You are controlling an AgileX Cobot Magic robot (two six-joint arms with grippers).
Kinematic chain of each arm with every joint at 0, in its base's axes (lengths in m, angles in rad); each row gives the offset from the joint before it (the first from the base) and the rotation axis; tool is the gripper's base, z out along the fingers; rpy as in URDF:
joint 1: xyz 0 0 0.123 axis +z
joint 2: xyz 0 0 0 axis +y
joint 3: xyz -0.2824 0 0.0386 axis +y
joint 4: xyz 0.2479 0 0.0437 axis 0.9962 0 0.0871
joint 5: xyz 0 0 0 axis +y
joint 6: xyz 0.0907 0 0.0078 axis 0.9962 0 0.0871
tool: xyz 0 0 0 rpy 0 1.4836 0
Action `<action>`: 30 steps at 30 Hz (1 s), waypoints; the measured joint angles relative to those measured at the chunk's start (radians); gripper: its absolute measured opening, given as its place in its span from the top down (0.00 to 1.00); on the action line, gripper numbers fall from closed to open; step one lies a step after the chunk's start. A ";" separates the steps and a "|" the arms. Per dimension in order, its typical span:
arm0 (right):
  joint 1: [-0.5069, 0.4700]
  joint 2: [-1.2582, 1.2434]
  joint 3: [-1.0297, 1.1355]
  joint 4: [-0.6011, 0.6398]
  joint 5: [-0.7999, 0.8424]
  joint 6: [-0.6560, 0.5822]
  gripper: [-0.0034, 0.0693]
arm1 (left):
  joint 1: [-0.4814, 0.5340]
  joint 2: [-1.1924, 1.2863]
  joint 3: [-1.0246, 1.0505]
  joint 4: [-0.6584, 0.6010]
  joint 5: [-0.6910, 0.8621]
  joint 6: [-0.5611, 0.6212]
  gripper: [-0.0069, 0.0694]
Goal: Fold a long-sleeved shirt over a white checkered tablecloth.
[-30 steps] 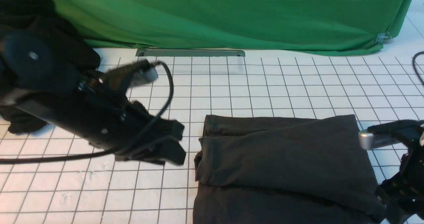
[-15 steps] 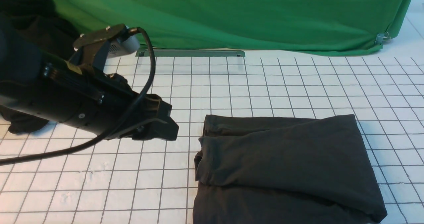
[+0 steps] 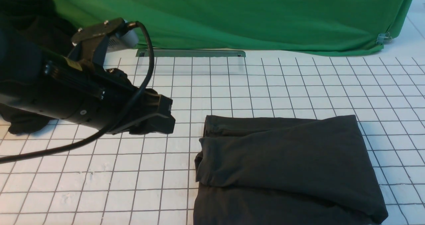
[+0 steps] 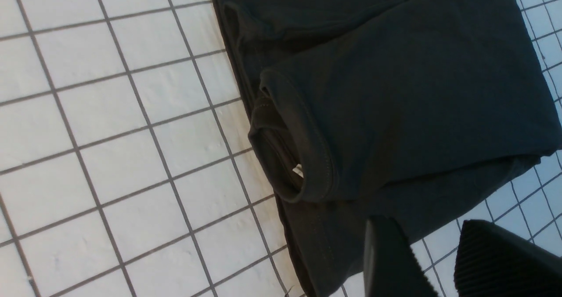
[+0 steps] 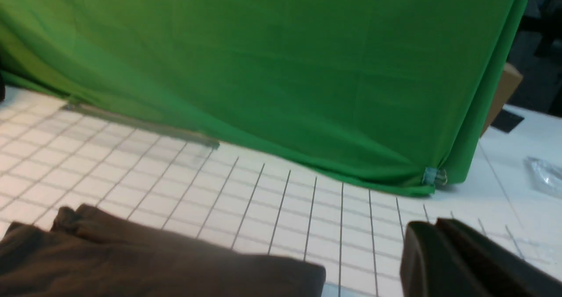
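Note:
The long-sleeved shirt (image 3: 285, 165) lies folded into a charcoal rectangle on the white checkered tablecloth (image 3: 265, 85), at the front right. Its collar (image 4: 285, 165) with a small white tag faces left. My left gripper (image 3: 166, 118) hovers above the cloth to the left of the shirt, apart from it. In the left wrist view the left gripper (image 4: 423, 227) stands open, with tablecloth showing between its fingers and nothing held. My right arm is outside the front view. Its gripper (image 5: 434, 227) is shut and empty, off the shirt (image 5: 153, 266).
A green backdrop (image 3: 232, 15) hangs along the far edge, with a flat metal bar (image 3: 191, 53) at its foot and a clip (image 3: 384, 38) at its right corner. A deeper-black cloth bundle (image 3: 20, 125) lies far left. The left arm's cable (image 3: 66, 148) trails over the front left.
My left arm rose a little, staying to the left of the shirt. The right arm left the front view and its gripper closed. The shirt stayed put.

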 joint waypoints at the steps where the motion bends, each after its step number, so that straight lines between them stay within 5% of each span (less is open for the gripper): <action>1: 0.000 0.000 0.001 0.000 -0.009 0.000 0.94 | 0.000 0.000 0.000 0.000 -0.001 0.000 0.63; 30: -0.007 -0.049 0.140 -0.010 -0.037 0.000 0.85 | 0.000 0.000 0.000 0.036 -0.107 0.005 0.62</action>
